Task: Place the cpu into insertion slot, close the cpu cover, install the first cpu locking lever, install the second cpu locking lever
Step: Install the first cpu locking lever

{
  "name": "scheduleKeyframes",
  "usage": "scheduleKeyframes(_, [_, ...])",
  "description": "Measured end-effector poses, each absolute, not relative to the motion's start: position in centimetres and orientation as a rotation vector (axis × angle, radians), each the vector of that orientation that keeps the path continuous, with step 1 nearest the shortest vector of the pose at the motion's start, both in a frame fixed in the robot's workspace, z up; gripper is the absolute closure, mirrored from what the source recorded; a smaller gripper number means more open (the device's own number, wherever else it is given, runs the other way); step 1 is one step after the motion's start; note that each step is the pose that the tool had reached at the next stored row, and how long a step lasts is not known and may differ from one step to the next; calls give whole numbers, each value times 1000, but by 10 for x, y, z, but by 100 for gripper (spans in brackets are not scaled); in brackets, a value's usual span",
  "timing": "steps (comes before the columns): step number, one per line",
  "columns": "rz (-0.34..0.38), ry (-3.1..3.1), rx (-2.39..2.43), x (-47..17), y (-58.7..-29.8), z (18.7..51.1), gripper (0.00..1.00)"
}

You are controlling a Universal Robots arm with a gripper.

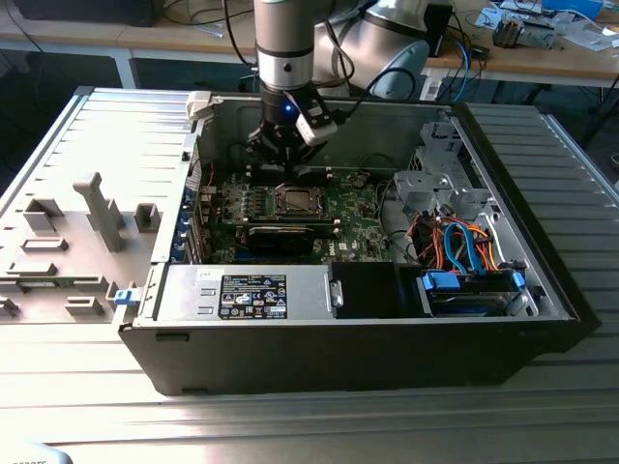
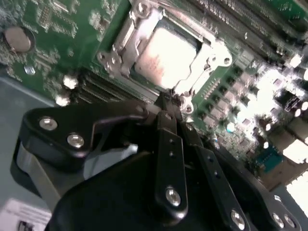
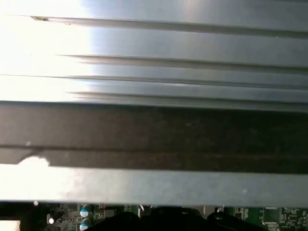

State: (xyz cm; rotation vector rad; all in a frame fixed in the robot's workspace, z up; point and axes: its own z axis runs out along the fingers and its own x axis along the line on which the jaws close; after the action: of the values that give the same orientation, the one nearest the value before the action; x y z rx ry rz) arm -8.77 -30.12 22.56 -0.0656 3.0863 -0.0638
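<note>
At the left of the exterior view lies a grey board with upright holders, with the open case (image 1: pixel 368 319) filling the middle and right. In the upper middle of that frame the gripper (image 1: pixel 286 166) hangs low over the green board (image 1: pixel 353 208), just above the slot (image 1: pixel 295 200) near the frame's centre.

In the second wrist view the cpu (image 2: pixel 166 57) sits in the slot (image 2: pixel 118 53) at upper centre, its pale metal top showing through the window of the cover (image 2: pixel 211 55), which lies down flat around it. The gripper (image 2: pixel 169 107) fills the lower half, its fingers drawn together into a narrow point with nothing visible between them, the tips at the slot's near edge, beside the small metal tab there. Whether they touch it I cannot tell.

The risk I judge here is a slip. Narrow tips pressing a thin sprung lever can skid off and strike the board's small parts right of the slot, or scrape the cover. A lever not caught under its hook would spring back and leave the cover unclamped. The levers themselves are hard to make out.
</note>
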Motion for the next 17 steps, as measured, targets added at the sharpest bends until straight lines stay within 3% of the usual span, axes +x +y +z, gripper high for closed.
scheduleKeyframes(17, [-51, 3084, -75, -80, -298, 212, 89])
